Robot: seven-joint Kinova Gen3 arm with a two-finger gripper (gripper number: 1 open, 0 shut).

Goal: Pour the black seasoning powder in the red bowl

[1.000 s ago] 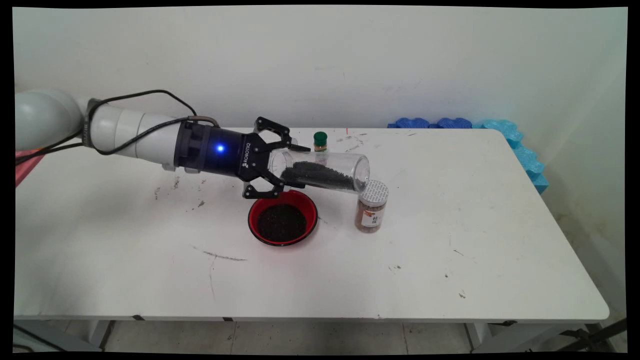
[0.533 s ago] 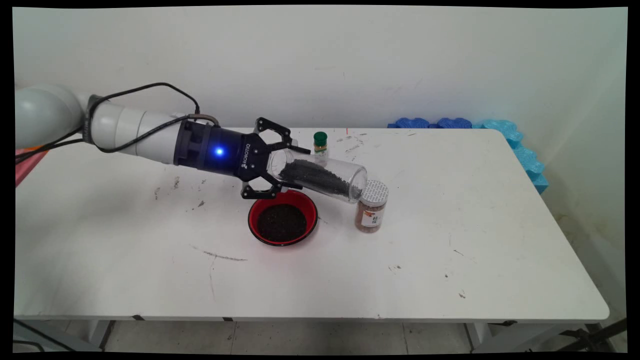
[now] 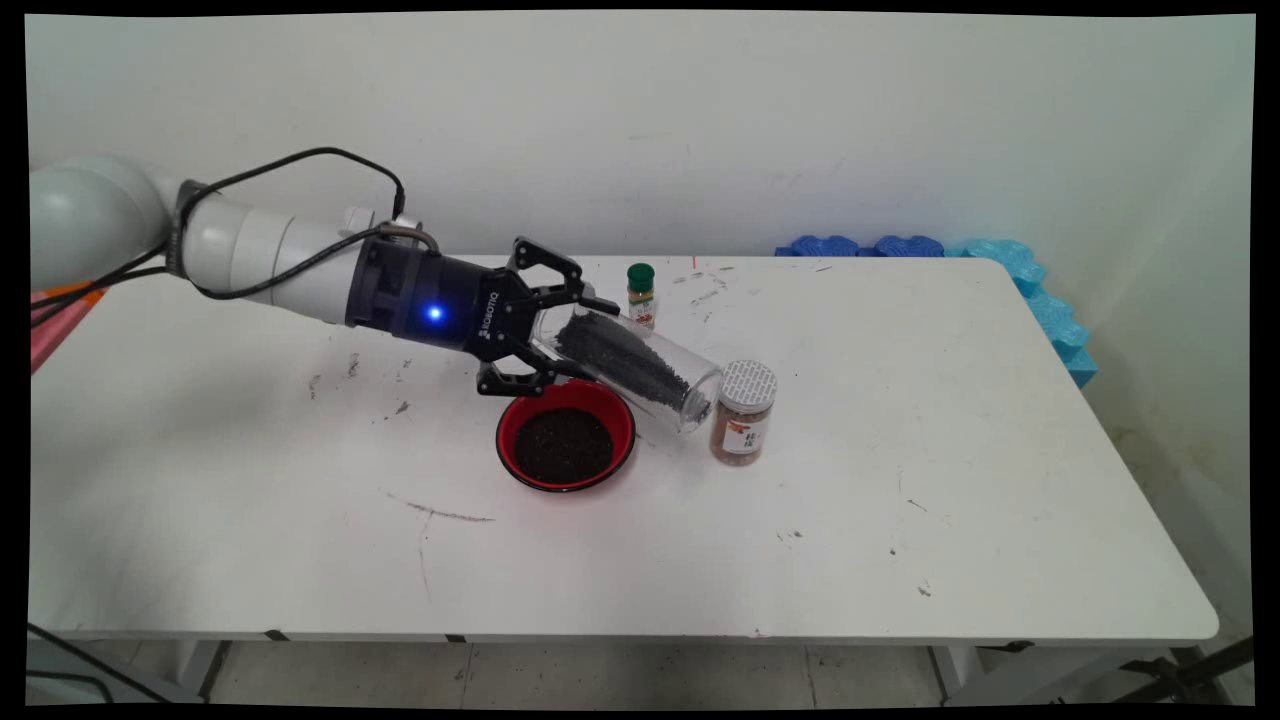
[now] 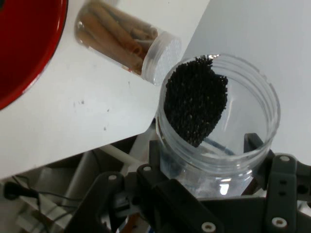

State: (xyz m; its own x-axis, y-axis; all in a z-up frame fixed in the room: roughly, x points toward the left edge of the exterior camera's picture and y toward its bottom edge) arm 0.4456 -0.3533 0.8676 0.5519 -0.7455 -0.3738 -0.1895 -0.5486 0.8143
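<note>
White table (image 3: 900, 520), scuffed. My gripper (image 3: 548, 335) is clenched round a clear plastic jar (image 3: 630, 365) of black granules, mouth tilted down beyond my fingertips. Red round bowl (image 3: 566, 440) of dark grains below my fingers. Cinnamon-stick jar (image 3: 744, 412) just beyond the mouth. Green-capped bottle (image 3: 640, 295) behind, partly hidden.

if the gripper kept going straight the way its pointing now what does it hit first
Probably the white-lidded spice jar. The gripper points right and slightly down, and the clear jar of black grains it holds leads with its open mouth, already close beside that jar. Depth is unclear, so it might instead meet the table just in front of it.
</note>
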